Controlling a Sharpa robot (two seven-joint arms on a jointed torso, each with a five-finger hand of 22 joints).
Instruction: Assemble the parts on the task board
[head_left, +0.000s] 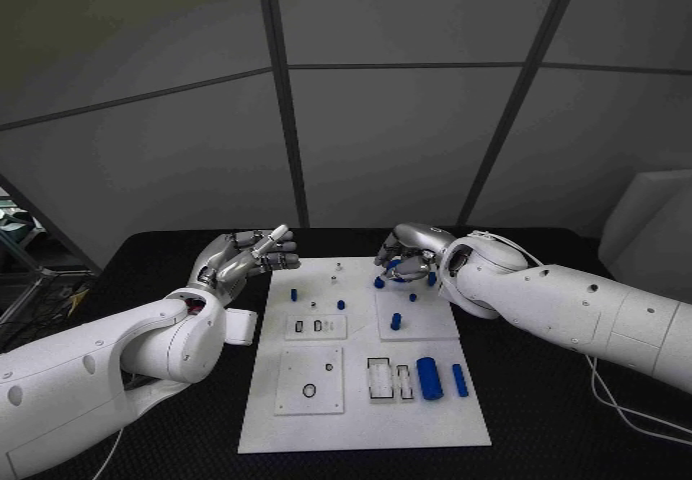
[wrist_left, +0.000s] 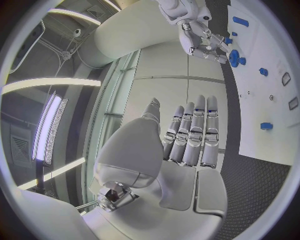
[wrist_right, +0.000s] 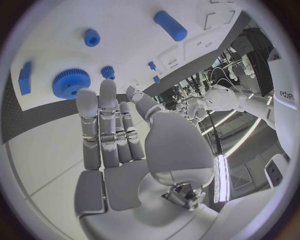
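Right wrist view: robot hand (wrist_right: 119, 145) open, empty.

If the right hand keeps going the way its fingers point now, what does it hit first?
Most likely the large blue gear on the white board: the right hand is open and its fingertips sit just short of it. Depth is unclear, so contact height is uncertain.

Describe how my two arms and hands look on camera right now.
Both arms are smooth glossy white shells. Each ends in a silver segmented hand: left hand, right hand. The palms are pale grey. A thin pale cable trails on the table under the right arm.
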